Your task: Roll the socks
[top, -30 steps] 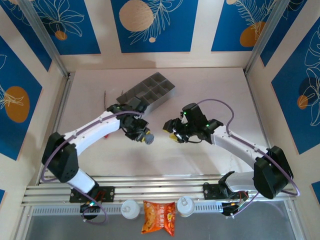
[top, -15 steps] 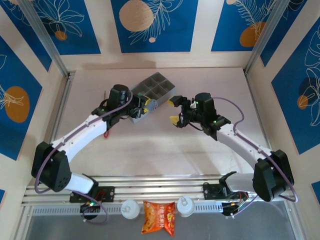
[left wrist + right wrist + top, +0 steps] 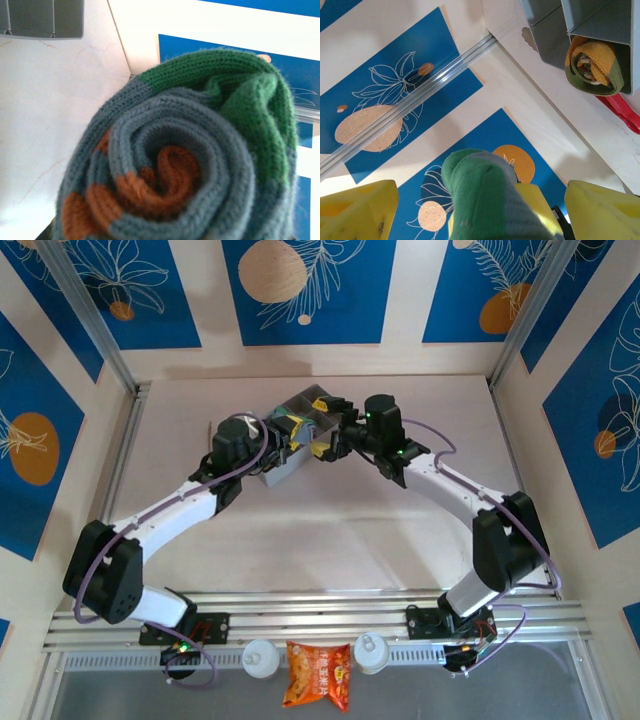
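The left gripper (image 3: 290, 432) pinches the rolled grey-blue knit sock with green toe and orange cuff (image 3: 180, 160), holding it above the pale bench (image 3: 45, 110) near the grey plastic compartment tray (image 3: 545, 35). The right gripper (image 3: 479, 210) is spread wide around that roll, fingers clear of it. The rolled olive-and-orange sock (image 3: 594, 65) sits in an end compartment of the tray.

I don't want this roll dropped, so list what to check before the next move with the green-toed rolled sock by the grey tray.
1. Grey-blue knit sock with green toe rolled tight: ok.
2. Left gripper clamping that roll: ok, off the table.
3. Right gripper open: ok.
4. Olive-brown and orange rolled sock seated in grey plastic compartment tray: ok.
5. Free compartment for the second roll: cannot tell.
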Available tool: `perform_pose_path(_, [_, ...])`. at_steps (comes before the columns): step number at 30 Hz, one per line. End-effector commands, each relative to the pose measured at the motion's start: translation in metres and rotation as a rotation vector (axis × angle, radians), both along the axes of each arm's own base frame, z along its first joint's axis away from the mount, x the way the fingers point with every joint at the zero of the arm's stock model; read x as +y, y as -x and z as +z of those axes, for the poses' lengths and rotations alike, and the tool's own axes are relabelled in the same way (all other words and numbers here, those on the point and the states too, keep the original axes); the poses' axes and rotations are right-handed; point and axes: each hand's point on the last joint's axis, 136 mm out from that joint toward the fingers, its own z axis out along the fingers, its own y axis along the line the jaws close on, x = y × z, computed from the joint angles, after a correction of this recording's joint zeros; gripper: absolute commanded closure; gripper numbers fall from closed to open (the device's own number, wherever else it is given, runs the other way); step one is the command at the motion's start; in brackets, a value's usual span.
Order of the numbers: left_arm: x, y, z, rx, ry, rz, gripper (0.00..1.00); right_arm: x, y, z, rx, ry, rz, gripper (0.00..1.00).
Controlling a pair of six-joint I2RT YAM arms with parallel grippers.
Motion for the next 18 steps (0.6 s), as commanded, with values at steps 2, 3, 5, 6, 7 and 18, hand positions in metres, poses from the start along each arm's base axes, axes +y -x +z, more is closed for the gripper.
perform_pose_path(2, [-0.001,-0.004,0.007,-0.062,0.021,0.005,1.0,0.016,-0.001,0.021,0.017,-0.05,0.055,0.18])
perform_pose_path(3, [-0.001,-0.004,0.007,-0.064,0.025,0.005,1.0,0.017,0.001,0.021,0.021,-0.046,0.065,0.19])
perform_pose_path(5, [-0.003,-0.005,0.005,-0.059,0.023,-0.002,1.0,0.019,0.005,0.017,0.034,-0.039,0.073,0.22])
perform_pose_path(6, [-0.004,-0.005,0.005,-0.058,0.022,-0.006,1.0,0.019,0.004,0.015,0.035,-0.043,0.072,0.24])
perform_pose_path(7, [-0.005,-0.005,0.003,-0.054,0.023,-0.008,1.0,0.02,0.004,0.014,0.036,-0.049,0.073,0.26])
perform_pose_path(18, [-0.01,-0.005,0.002,-0.049,0.025,-0.02,1.0,0.029,-0.003,0.016,0.029,-0.05,0.111,0.37])
